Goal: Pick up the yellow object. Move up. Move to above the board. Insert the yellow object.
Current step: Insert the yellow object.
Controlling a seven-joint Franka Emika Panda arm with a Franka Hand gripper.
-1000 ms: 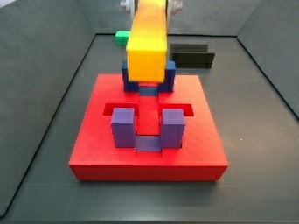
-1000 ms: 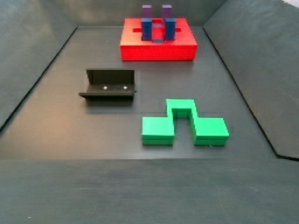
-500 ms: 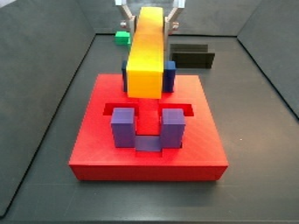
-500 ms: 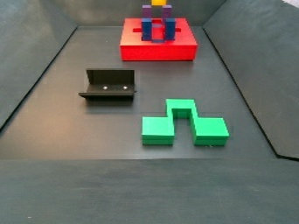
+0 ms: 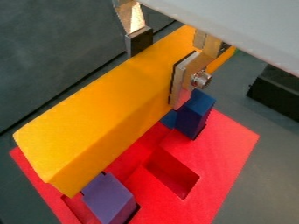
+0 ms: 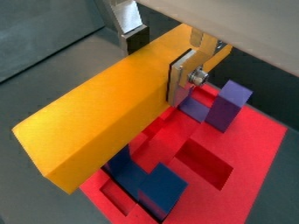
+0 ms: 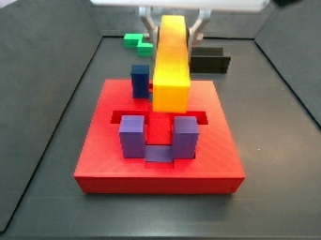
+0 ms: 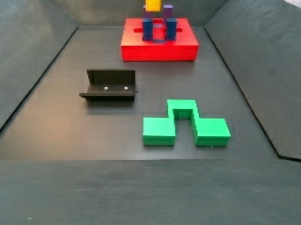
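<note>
The yellow object is a long yellow-orange bar that hangs level over the board, a flat red block with slots. My gripper is shut on the bar's middle. In both wrist views the silver fingers press its two long faces, with the gripper around it. It sits above the board's blue and purple posts. In a side view only the bar's tip shows above the board.
A green notched block lies on the dark floor towards the front, and the black fixture stands left of it. Grey walls ring the floor. An open red slot shows under the bar.
The gripper has come down into view with the yellow object. The bar has shifted to the right, stays level and is closer to the board.
</note>
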